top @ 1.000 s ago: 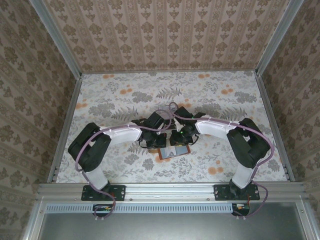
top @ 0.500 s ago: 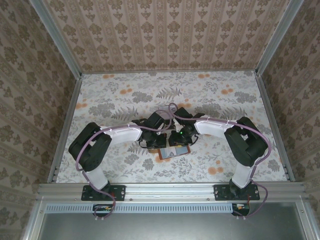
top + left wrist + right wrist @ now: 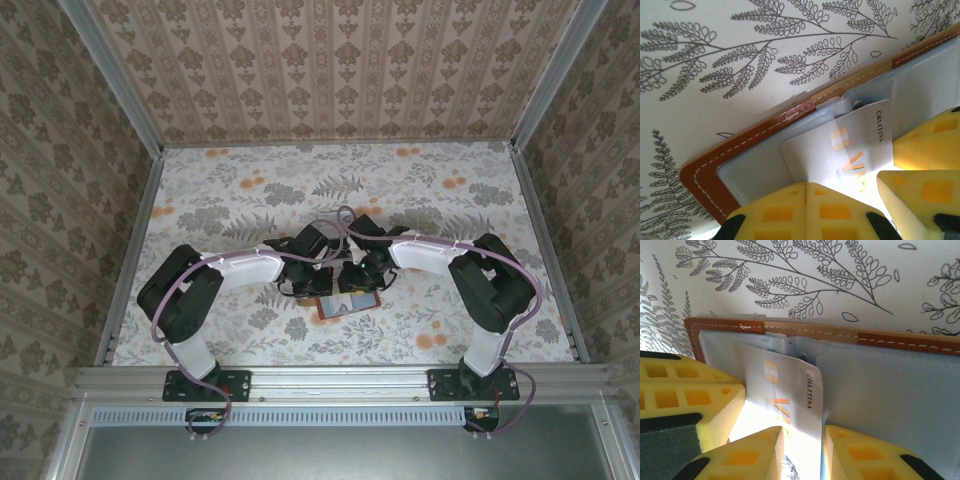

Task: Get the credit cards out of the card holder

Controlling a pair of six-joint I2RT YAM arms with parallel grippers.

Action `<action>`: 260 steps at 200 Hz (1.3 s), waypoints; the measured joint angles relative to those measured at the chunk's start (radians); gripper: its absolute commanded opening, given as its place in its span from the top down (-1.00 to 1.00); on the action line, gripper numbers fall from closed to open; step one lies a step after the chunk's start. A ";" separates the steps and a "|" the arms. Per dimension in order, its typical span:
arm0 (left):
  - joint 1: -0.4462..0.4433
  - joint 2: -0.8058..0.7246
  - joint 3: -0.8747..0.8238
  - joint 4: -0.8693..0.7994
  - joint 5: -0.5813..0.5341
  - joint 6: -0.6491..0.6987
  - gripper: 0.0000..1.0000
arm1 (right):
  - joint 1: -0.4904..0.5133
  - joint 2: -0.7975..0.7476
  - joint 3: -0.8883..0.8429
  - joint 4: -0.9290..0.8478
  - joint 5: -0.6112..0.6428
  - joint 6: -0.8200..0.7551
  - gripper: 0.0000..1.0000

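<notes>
The brown leather card holder (image 3: 352, 304) lies open on the table between both arms, its grey-blue pockets (image 3: 890, 385) facing up. A pale credit card (image 3: 850, 145) with gold lettering sticks partway out of a pocket. My left gripper (image 3: 806, 186) is shut, its yellow fingertips pressed together on the pocket at the card's lower edge. My right gripper (image 3: 802, 440) is open, its fingers astride the protruding end of the card (image 3: 785, 385). In the top view the left gripper (image 3: 322, 285) and right gripper (image 3: 362, 283) meet over the holder. Other cards are hidden.
The floral tablecloth (image 3: 250, 200) stretches away behind the card holder. Patterned walls and metal rails (image 3: 130, 260) enclose the table on three sides. The card holder's stitched brown rim (image 3: 700, 175) lies flat on the cloth.
The right arm's elbow has shifted slightly to the left. Both grippers stay at the card holder.
</notes>
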 measured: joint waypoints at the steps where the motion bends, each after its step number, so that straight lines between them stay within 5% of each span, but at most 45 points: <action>1: 0.000 0.000 0.000 0.000 0.000 0.000 0.92 | 0.000 0.000 0.000 0.000 -0.001 0.000 0.44; 135: 0.000 0.002 0.000 0.000 0.000 0.000 0.92 | -0.035 -0.064 -0.050 0.077 -0.108 0.047 0.84; 260: 0.005 0.002 0.003 -0.009 -0.006 0.027 0.91 | -0.089 -0.188 -0.050 -0.003 -0.039 -0.023 0.90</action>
